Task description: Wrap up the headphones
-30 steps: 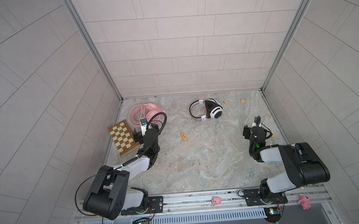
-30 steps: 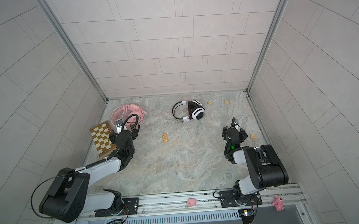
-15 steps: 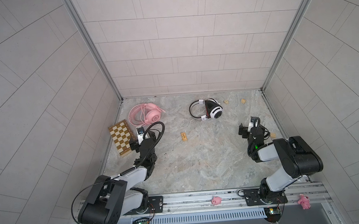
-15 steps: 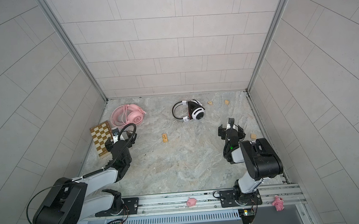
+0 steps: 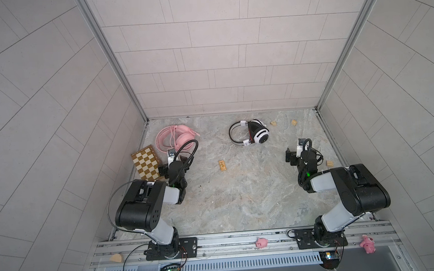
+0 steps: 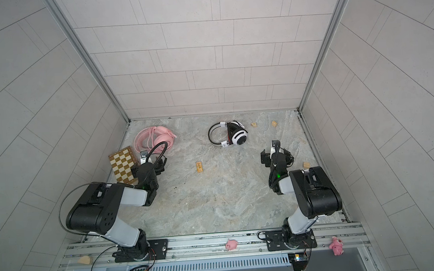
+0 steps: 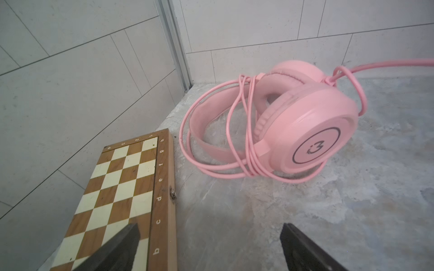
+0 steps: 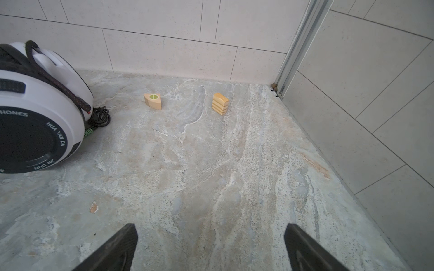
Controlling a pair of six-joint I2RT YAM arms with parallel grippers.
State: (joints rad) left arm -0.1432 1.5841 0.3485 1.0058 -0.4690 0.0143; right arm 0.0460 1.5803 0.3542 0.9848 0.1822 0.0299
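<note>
The pink headphones point(image 7: 305, 131) lie untouched; left end effector point(image 7: 209, 226) and right end effector point(image 8: 210, 226) spread wide, empty.

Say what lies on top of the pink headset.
Only its own pink cable, looped over headband and earcup of the pink headset. Anything beneath the lower earcup is covered.

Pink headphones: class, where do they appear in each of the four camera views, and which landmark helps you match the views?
In a top view: the pink headphones lie at the far left, just beyond the chessboard.
In a top view: the pink headphones lie at the same far-left spot, beyond the chessboard.
Left wrist view: the pink headphones lie past the far end of the chessboard.
Right wrist view: not in it.
Shared landmark: the chessboard.
</note>
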